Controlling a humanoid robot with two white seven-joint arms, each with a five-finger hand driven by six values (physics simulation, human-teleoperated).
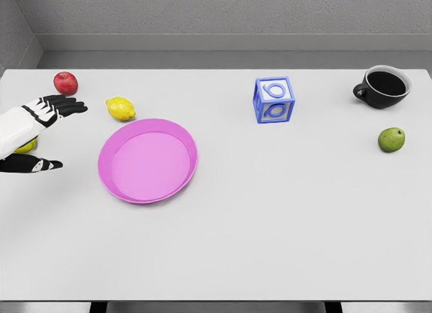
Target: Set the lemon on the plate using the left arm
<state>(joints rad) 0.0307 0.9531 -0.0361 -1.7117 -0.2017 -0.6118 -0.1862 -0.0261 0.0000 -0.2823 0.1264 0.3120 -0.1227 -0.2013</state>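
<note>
The left robot hand (42, 134) enters from the left edge of the head view, at about the height of the plate. The white forearm (15, 129) is only partly visible. The black fingers (64, 106) are stretched out together and point to the right, toward the lemon, while the thumb (37, 165) is set far below them, also pointing to the right. So the robot hand is wide open and it holds nothing. In the gap between the fingers and the thumb, a small yellow-green object (27, 146) shows on the counter, mostly hidden by the forearm; I cannot tell what it is.

The lemon (121, 108) lies on the white counter (270, 225), a little to the right of the fingertips and not touching them. It is just beyond the far left rim of the pink plate (148, 160), near it but outside it. The plate holds nothing.

A red apple (65, 83) lies beyond the fingers, near the far left corner. Further to the right, a blue and white cube (274, 100) stands upright, well apart from the plate. At the far right is a black cup (383, 86) with its handle to the left, and nearer than the cup lies a green fruit (391, 139). The right arm is not visible.
</note>
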